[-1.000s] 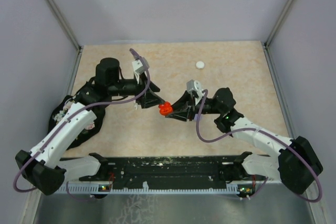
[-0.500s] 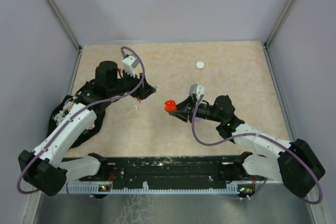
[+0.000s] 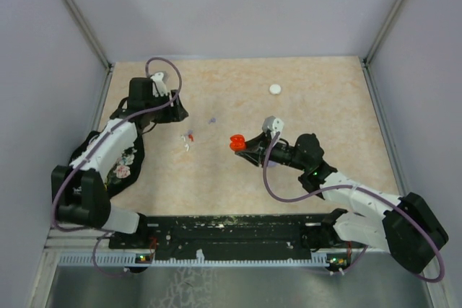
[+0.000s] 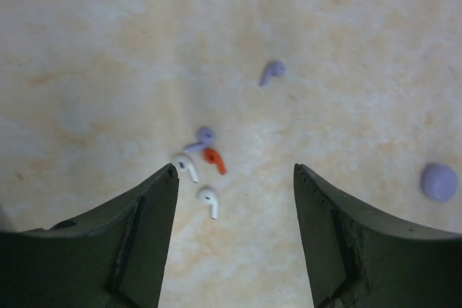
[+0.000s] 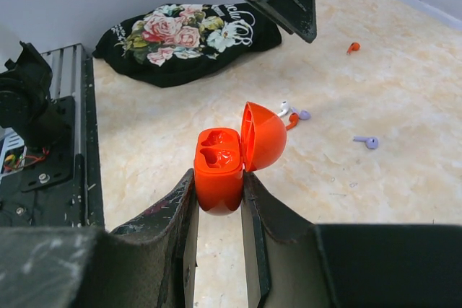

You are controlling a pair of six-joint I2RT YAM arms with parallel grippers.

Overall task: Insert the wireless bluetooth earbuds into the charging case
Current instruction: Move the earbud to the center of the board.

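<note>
My right gripper [image 3: 240, 145] is shut on an open red charging case [image 5: 219, 167], held above the table with its lid [image 5: 263, 135] hinged up and both sockets empty. On the table beyond it lie a red earbud [image 4: 214, 160], two white earbuds [image 4: 186, 166] [image 4: 208, 200] and a lilac earbud [image 4: 202, 137] in a cluster. Another lilac earbud [image 4: 272, 71] lies apart, and a second red earbud [image 5: 352, 47] farther off. My left gripper [image 4: 234, 171] is open and empty, above the cluster [image 3: 188, 141], at the far left in the top view [image 3: 180, 113].
A white round case [image 3: 275, 89] sits at the back of the table. A lilac round case [image 4: 439, 182] lies to the right in the left wrist view. A black floral pouch [image 3: 119, 167] lies at the table's left edge. Walls enclose the table.
My left arm has drawn back to the far left, away from the red case, uncovering the earbuds on the table. My right gripper has shifted slightly with the case.
</note>
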